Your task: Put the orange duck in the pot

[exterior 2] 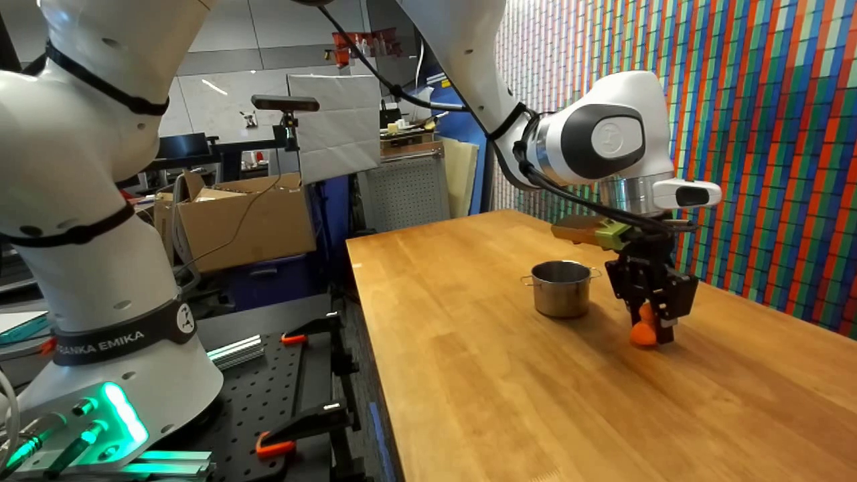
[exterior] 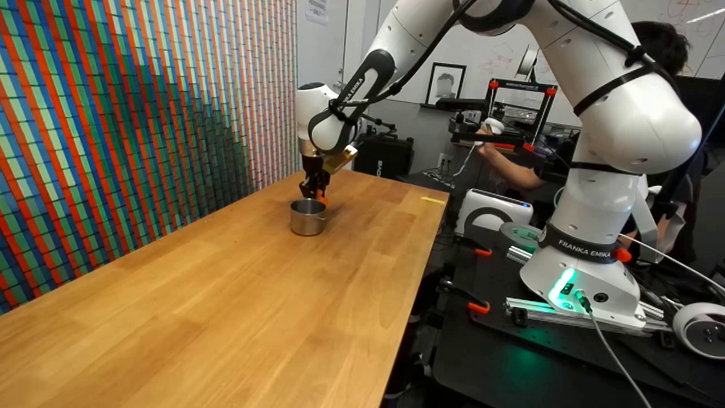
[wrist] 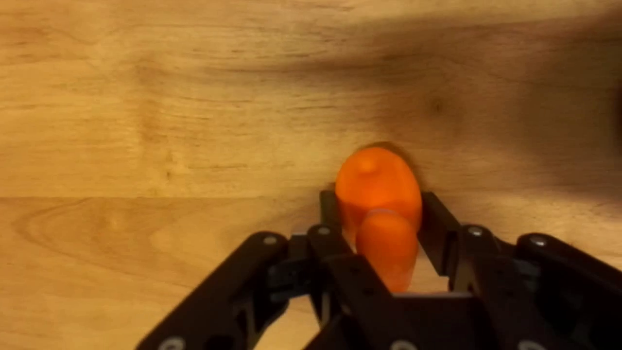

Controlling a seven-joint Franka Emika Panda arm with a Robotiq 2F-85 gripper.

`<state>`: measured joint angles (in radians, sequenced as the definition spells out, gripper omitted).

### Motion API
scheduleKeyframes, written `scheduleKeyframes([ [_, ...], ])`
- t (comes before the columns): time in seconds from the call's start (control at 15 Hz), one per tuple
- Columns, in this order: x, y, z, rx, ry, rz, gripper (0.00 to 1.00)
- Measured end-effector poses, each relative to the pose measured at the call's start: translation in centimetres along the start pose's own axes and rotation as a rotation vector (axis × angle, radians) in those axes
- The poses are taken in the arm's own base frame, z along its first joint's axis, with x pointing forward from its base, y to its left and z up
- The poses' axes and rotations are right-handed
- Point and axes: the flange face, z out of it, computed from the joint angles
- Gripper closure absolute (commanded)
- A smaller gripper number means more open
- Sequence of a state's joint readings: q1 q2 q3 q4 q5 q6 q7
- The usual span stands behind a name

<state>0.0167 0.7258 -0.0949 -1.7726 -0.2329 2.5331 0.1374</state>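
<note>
The orange duck (wrist: 378, 180) sits between the two black fingers of my gripper (wrist: 379, 211) in the wrist view, and both fingers touch its sides. In an exterior view the duck (exterior 2: 643, 329) is at table height, held by the gripper (exterior 2: 655, 325); I cannot tell whether it still touches the wood. The duck (exterior: 322, 198) is mostly hidden behind the gripper (exterior: 315, 190) and pot in an exterior view. The small silver pot (exterior 2: 562, 294) stands upright beside the gripper, apart from it. The pot (exterior: 308, 220) also shows there, with a dark inside.
The wooden table (exterior: 238, 294) carries the pot and the duck. A colourful tiled wall (exterior 2: 756, 167) runs along the table's far side. Black clamps with orange tips (exterior 2: 301, 428) sit on the robot's mount. A yellow strip (exterior: 433, 200) lies near a table corner.
</note>
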Motion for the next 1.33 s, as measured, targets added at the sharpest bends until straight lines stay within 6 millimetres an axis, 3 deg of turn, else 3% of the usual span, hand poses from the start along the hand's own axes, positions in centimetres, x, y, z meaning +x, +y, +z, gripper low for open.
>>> scheduleKeyframes([
  [0.2,0.6,-0.1,-1.9,0.052,-0.002,-0.026,0.81],
  [0.53,0.9,-0.2,-8.8,0.135,-0.032,-0.086,0.81],
  [0.73,0.3,-1.4,-11.7,0.188,-0.071,-0.12,0.81],
  [0.87,0.1,-2.7,-12.4,0.214,-0.067,-0.138,0.81],
  [1.13,-0.8,-5.5,-12.0,0.243,-0.089,-0.173,0.81],
  [1.2,-1.1,-6.2,-11.7,0.249,-0.097,-0.179,0.32],
  [1.33,-1.8,-7.3,-11.1,0.257,-0.115,-0.192,0.23],
])
